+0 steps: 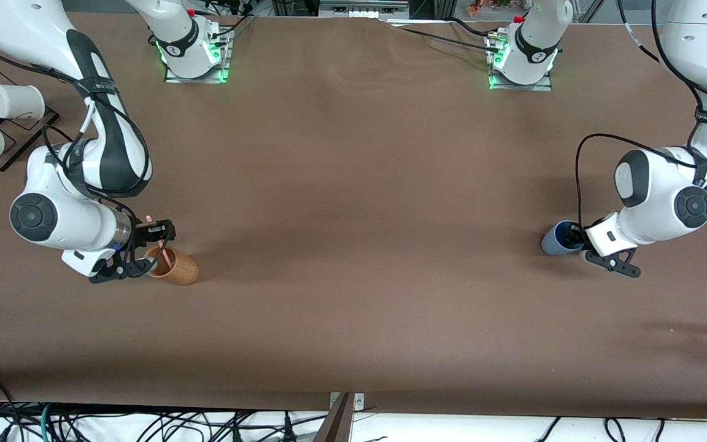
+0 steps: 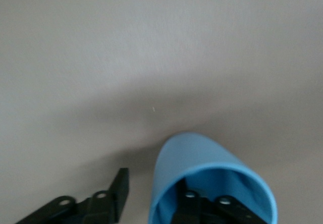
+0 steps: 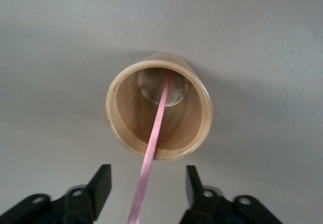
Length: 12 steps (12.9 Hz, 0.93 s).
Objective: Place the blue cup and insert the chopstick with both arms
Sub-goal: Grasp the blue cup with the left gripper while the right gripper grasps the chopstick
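Straddling the blue cup's (image 2: 202, 156) wall, the left hand (image 2: 154, 191) has one finger inside the mouth and one outside with a gap showing, so it's apart, not clamped, in the lower half of the front view at the left arm's end of the bench (image 1: 353, 184). That cup looks light, stiff and slick: pinch the rim wall squarely. The right hand (image 3: 147, 176) stands apart either side of the pink chopstick (image 3: 156, 128) leaning in the wooden cup (image 3: 121, 118); it's feather-light, rigid, likely to swivel, so take it near its upper end.

The blue cup (image 2: 202, 163) looks like smooth matt plastic. The tan cup (image 3: 159, 105) is wood, the table (image 1: 353, 184) matt brown.
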Each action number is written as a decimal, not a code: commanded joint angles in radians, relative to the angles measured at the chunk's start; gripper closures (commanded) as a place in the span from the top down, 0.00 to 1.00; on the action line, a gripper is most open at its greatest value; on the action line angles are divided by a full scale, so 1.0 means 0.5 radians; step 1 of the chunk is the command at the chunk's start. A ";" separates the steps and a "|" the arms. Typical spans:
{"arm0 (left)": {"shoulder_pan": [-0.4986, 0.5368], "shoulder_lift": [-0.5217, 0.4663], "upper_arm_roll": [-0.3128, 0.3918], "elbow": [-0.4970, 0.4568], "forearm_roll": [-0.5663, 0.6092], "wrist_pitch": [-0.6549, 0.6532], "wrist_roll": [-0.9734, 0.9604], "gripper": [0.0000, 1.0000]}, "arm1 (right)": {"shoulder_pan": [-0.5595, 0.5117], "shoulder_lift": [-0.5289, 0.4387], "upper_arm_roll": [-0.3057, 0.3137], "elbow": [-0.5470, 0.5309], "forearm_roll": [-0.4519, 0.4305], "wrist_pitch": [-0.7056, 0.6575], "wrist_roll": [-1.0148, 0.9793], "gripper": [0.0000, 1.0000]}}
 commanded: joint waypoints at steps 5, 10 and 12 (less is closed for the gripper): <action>-0.049 0.010 0.001 0.088 0.027 -0.046 -0.038 0.00 | -0.009 0.000 0.002 -0.029 -0.033 0.038 0.015 0.11; -0.300 -0.122 -0.152 0.296 0.020 -0.305 -0.557 0.00 | -0.009 -0.015 0.002 -0.008 -0.029 0.032 0.008 0.02; -0.481 -0.116 -0.219 0.382 0.014 -0.358 -1.069 0.00 | -0.009 -0.055 0.005 -0.001 -0.033 0.007 0.005 0.00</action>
